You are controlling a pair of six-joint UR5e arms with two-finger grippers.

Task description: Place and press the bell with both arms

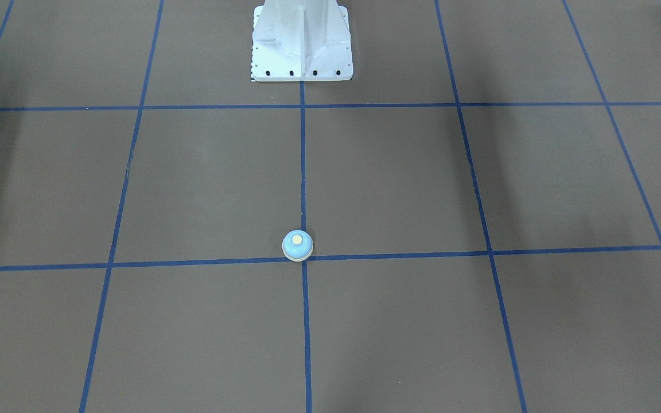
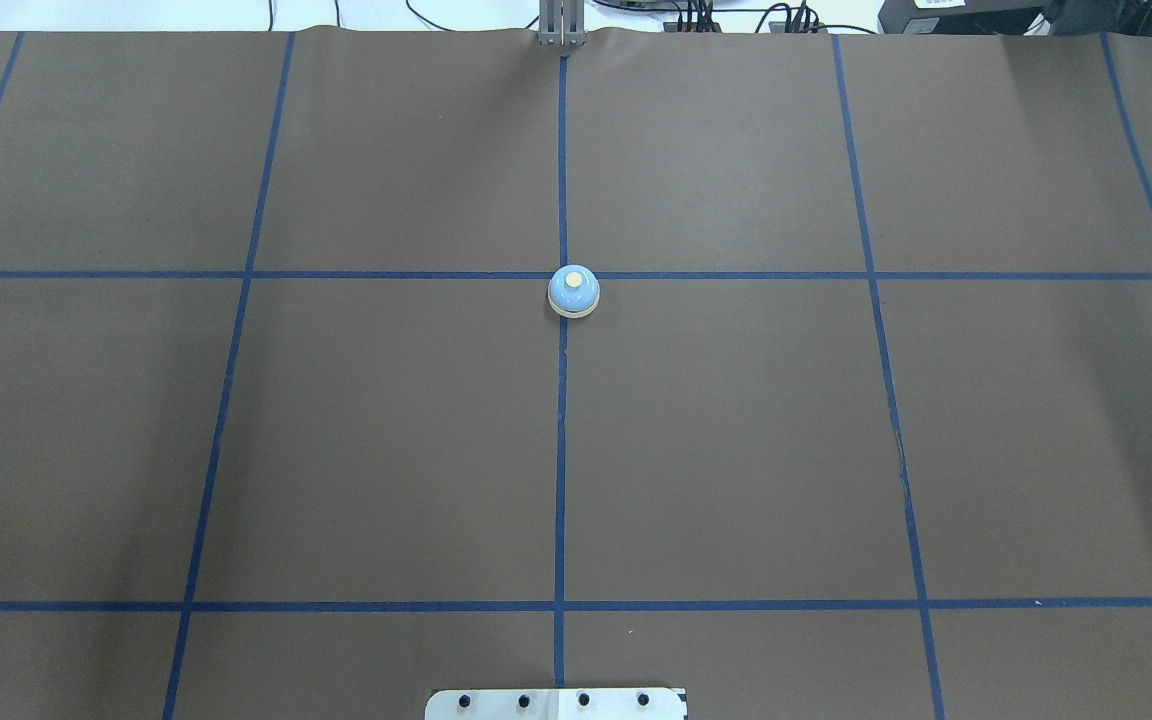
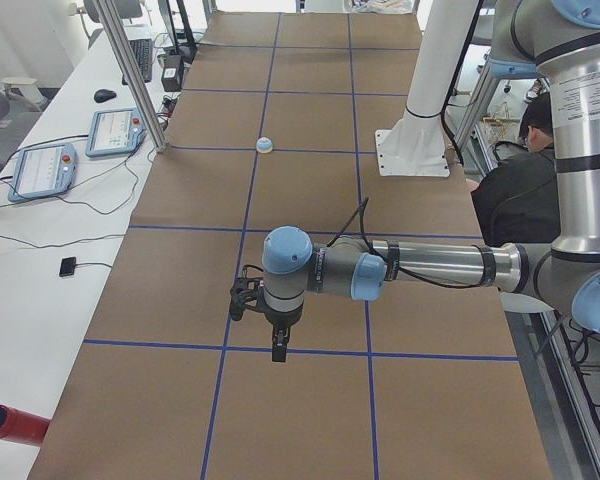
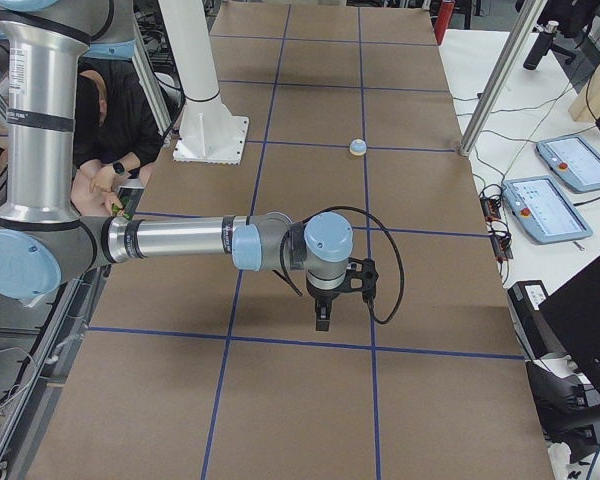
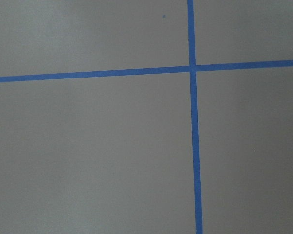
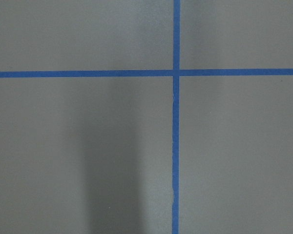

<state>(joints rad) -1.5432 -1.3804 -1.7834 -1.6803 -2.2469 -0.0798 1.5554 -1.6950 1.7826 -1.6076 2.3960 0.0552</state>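
The bell (image 2: 573, 292) stands upright on the brown mat at a crossing of blue tape lines, mid-table. It also shows in the front view (image 1: 297, 245), the left side view (image 3: 265, 145) and the right side view (image 4: 357, 147). My left gripper (image 3: 277, 350) points down over the mat, far from the bell. My right gripper (image 4: 322, 320) also points down, far from the bell. Both show only in the side views, so I cannot tell whether they are open or shut. The wrist views show only mat and tape lines.
The white pedestal base (image 1: 302, 43) stands at the robot's side of the table (image 2: 556, 703). A seated person (image 3: 515, 190) is beside it. Teach pendants (image 3: 45, 165) and a metal post (image 3: 130, 70) lie along the far side. A red cylinder (image 3: 10, 425) is at the corner.
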